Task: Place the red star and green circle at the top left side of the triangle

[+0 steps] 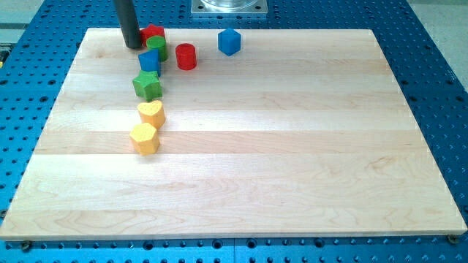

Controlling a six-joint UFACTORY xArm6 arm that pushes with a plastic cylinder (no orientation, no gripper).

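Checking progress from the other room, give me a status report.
My tip at view's top left, touching red star. Green circle beside it. Blue triangle just below, crowding them.

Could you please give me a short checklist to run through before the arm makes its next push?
1. My tip visible: ok, at the view's top left.
2. Tip beside red star: ok, just left of it.
3. Green circle next to the red star: ok, directly below it.
4. Blue triangle located: ok, just below the green circle.
5. Tip touching the red star: cannot tell.
6. Red cylinder clear of the cluster: ok.
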